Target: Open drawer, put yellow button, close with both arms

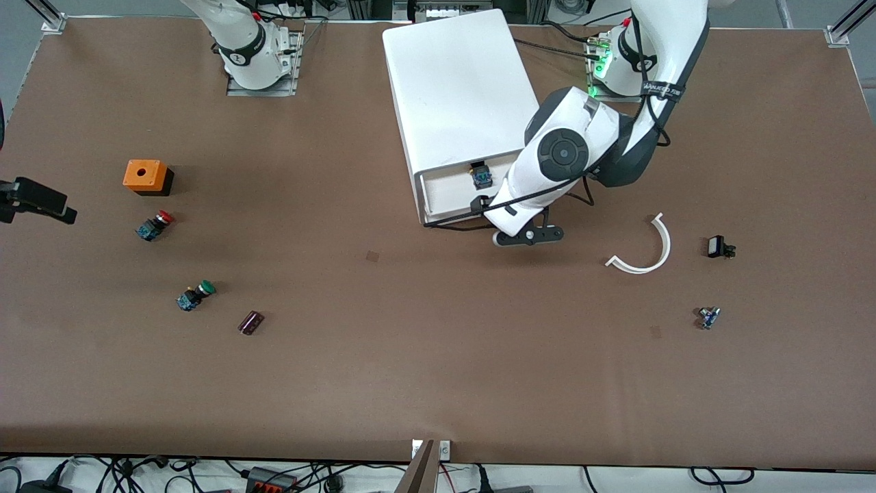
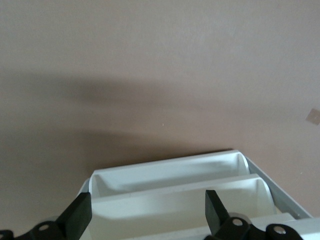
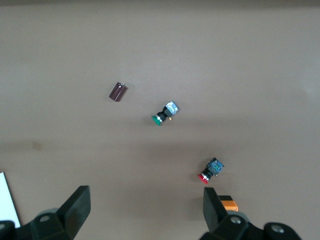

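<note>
The drawer (image 1: 455, 195) stands open at the cabinet (image 1: 458, 96) by the surface's top edge, and the yellow button (image 1: 482, 176) already lies inside it. The left gripper (image 2: 145, 212) hangs over the drawer fronts, jaws apart and empty. The right gripper (image 3: 142, 210) waits near the red button (image 1: 154, 224), jaws apart. To close well, each gripper should press squarely on one end of the drawer front, pushing evenly.

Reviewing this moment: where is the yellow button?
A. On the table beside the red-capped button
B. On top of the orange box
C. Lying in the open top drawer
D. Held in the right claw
C: the yellow button lies in the pulled-out drawer, with the left claw open over the drawer fronts.
</note>
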